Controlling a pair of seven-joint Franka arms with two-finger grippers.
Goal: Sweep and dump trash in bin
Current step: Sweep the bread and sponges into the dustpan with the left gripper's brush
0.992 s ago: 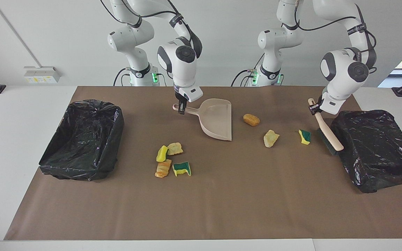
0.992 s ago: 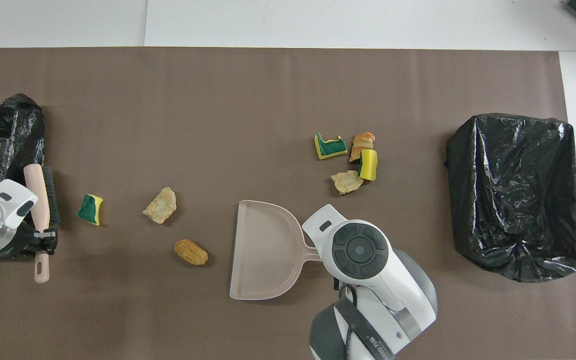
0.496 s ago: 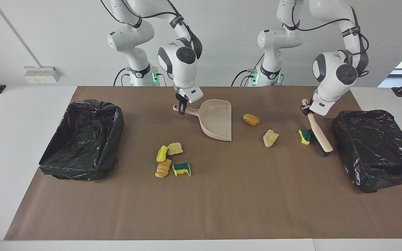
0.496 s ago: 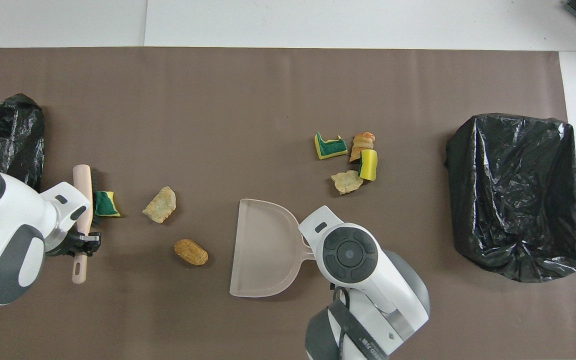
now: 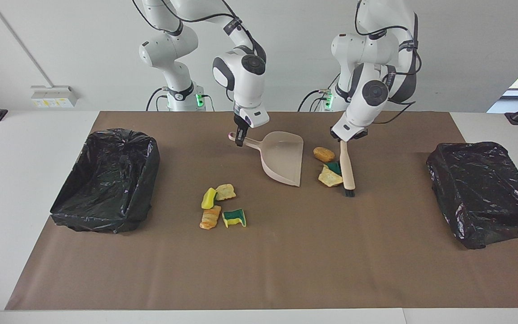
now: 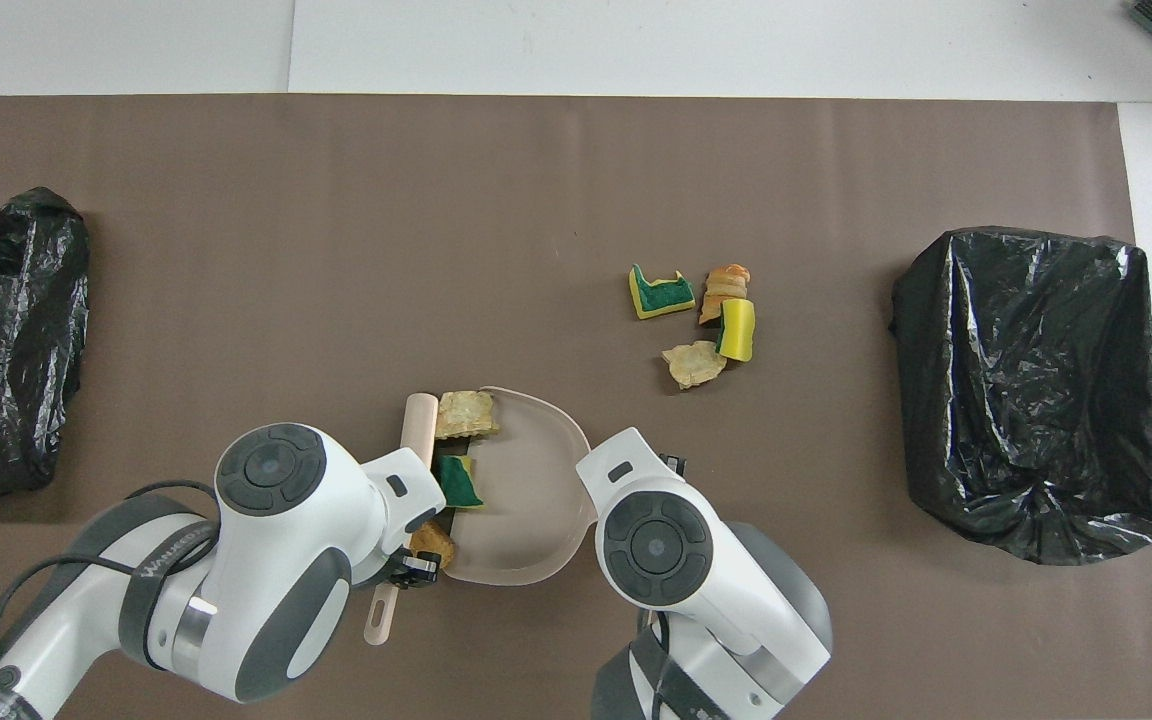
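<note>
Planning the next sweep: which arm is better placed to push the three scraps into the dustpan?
Left: its tool holds the brush right beside those scraps; the right tool holds the dustpan.

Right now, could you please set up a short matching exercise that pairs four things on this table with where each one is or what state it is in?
Things:
1. dustpan
2. brush
3. cluster of four scraps
4. three scraps

Places or states:
A. lying loose, toward the right arm's end
B. held by the left gripper
C. between the brush and the dustpan's mouth
D. held at its handle by the right gripper

Pairs: 1-D, 2-B, 3-A, 4-C
</note>
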